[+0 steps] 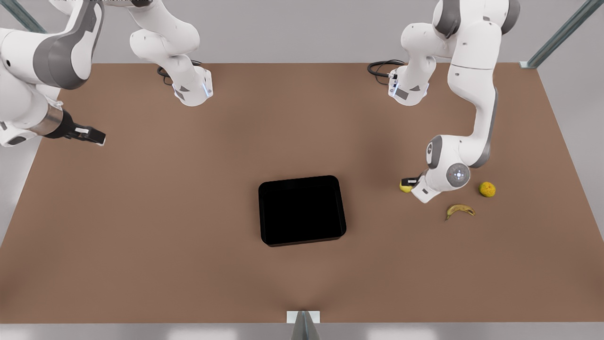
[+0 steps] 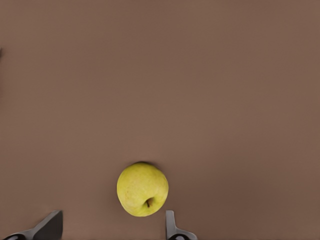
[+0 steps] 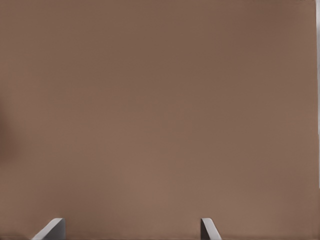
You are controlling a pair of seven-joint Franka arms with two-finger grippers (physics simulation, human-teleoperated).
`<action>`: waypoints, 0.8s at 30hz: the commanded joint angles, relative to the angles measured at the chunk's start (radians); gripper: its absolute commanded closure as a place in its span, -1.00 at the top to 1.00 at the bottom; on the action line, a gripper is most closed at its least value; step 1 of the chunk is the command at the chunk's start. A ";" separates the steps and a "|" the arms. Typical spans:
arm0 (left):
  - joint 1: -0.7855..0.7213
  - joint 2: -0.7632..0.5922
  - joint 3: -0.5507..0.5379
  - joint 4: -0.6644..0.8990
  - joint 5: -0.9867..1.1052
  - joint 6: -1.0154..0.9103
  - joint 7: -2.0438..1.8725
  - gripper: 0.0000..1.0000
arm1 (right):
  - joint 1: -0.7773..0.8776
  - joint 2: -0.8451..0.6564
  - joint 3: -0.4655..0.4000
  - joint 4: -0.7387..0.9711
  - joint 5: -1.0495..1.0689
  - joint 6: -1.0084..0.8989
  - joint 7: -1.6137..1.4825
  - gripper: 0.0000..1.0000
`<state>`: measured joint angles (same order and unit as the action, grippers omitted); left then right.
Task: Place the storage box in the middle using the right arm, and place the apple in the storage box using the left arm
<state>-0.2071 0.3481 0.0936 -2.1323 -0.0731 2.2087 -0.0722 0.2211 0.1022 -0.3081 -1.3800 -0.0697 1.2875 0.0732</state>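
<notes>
Apple (image 2: 142, 189) sits on the brown desk (image 1: 188, 212) at the front view's right, below the spread fingers of my left gripper (image 1: 409, 182), not yet clamped. Storage box (image 1: 302, 210) rests mid-frame in the front view, so placement looks done. My right gripper (image 1: 92, 136) waits at the front view's left edge, fingers apart, empty. To grip well I judge: lower until the pads meet the fruit's widest girth, close slowly, since the smooth round skin may roll out. Box is glossy black, round-cornered, with tapering walls. Rough orange-yellow fruit (image 1: 487, 189) and spotted banana (image 1: 460, 210) lie nearby; avoid both.
</notes>
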 commanded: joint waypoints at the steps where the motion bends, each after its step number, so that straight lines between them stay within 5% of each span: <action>1: -0.011 0.000 0.000 -0.012 -0.001 0.111 -0.098 1.00 | -0.009 0.020 -0.002 0.013 -0.010 -0.027 -0.197 1.00; 24: -0.049 0.104 0.002 -0.032 0.001 0.157 -0.097 1.00 | 0.021 0.090 0.001 0.024 0.011 -0.025 -0.196 1.00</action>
<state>-0.2555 0.4525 0.0951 -2.1634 -0.0741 2.3628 -0.1390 0.2418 0.1945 -0.3054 -1.3554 -0.0593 1.2635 -0.0712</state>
